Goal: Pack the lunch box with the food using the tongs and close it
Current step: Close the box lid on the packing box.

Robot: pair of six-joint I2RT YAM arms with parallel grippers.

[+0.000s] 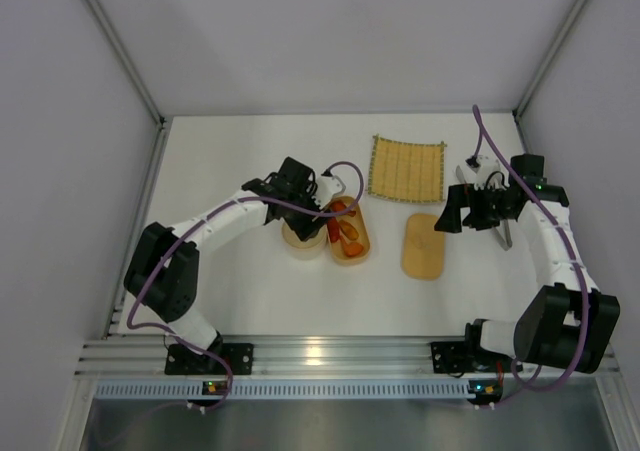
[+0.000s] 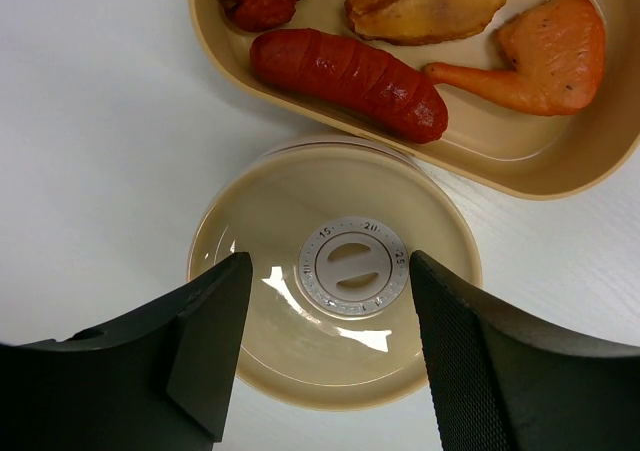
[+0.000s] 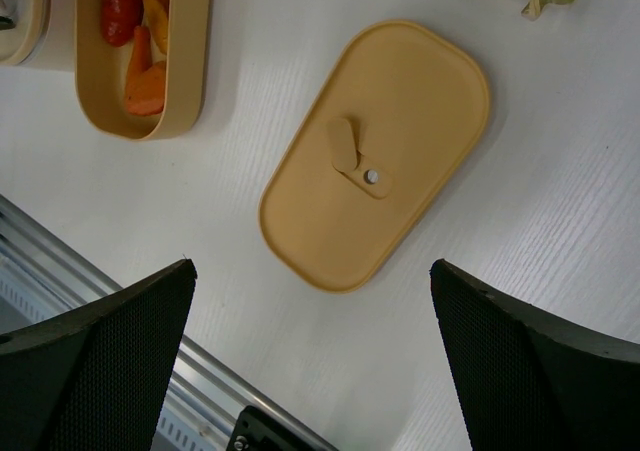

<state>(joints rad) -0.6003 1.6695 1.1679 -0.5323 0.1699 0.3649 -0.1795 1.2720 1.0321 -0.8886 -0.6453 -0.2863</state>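
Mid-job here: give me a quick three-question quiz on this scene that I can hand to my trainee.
1. True or false: the lid is already on the lunch box.
2. Which thing lies directly under the left hand? A) the lid B) the round bowl C) the lunch box
3. Fill in: the right hand hovers above the lid with its jaws ____.

Key: 1 false, the lid lies flat on the table beside the box; 2 B; 3 open.

Parted jaws flanking round tan bowl (image 2: pixel 335 186); lunch box (image 2: pixel 500 146) with food (image 2: pixel 350 71) just beyond.
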